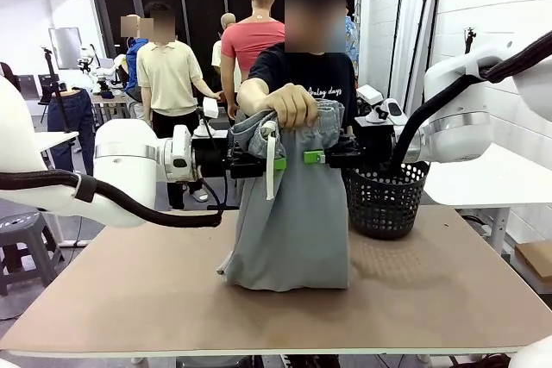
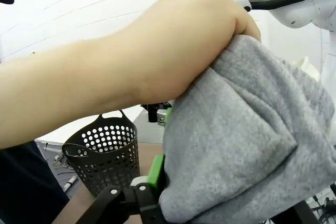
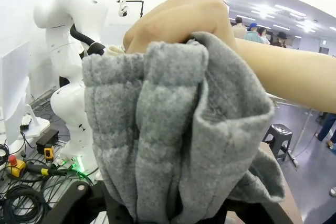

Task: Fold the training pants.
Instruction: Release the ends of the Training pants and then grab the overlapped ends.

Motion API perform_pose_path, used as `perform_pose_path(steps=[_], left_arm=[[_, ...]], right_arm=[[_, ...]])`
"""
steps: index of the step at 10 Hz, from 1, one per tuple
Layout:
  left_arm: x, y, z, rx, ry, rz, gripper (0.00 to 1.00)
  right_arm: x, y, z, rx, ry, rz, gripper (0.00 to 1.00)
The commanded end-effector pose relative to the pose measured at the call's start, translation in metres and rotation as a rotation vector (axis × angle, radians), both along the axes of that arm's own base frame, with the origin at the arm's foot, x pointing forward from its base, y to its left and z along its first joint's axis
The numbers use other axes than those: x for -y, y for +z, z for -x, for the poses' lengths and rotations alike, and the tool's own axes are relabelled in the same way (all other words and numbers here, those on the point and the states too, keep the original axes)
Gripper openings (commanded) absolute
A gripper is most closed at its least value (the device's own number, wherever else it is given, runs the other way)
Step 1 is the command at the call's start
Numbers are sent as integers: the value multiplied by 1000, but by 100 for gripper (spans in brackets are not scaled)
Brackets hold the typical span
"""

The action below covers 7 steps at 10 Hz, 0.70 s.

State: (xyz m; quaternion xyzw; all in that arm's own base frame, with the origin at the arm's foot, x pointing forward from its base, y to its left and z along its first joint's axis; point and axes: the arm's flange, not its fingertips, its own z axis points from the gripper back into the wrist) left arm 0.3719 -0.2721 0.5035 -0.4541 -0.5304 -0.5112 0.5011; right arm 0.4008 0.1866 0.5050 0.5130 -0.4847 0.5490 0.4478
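Observation:
The light grey training pants hang upright over the table, their legs bunched on its top. A person's hand holds the gathered waistband from above, and a white drawstring dangles at the left. My left gripper clamps the left side of the waistband, and my right gripper clamps the right side. In the left wrist view the grey cloth fills the gap between the fingers of my left gripper, under the person's fist. In the right wrist view the bunched waistband sits between the fingers of my right gripper.
A black mesh basket stands on the table just right of the pants, close under my right arm. The person stands at the far edge, and others stand behind.

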Motion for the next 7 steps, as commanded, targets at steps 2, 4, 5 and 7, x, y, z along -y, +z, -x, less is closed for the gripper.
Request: perform_pose_path(steps=[2,4,5,7], left_arm=[[3,2,-2,12,55,24,0],[-2,3,-5,11,67,18,0],[-2,2,-5,4,66,25,0],[-1,6,-3,20,74,58,0]], right_arm=[[0,5,-3,-49,13,-11,0],[-3,4,-4,-47,18,-13,0],[-2,4,-3,-49,25,-6,0],[0,3,-2,-54,37,30,0]])
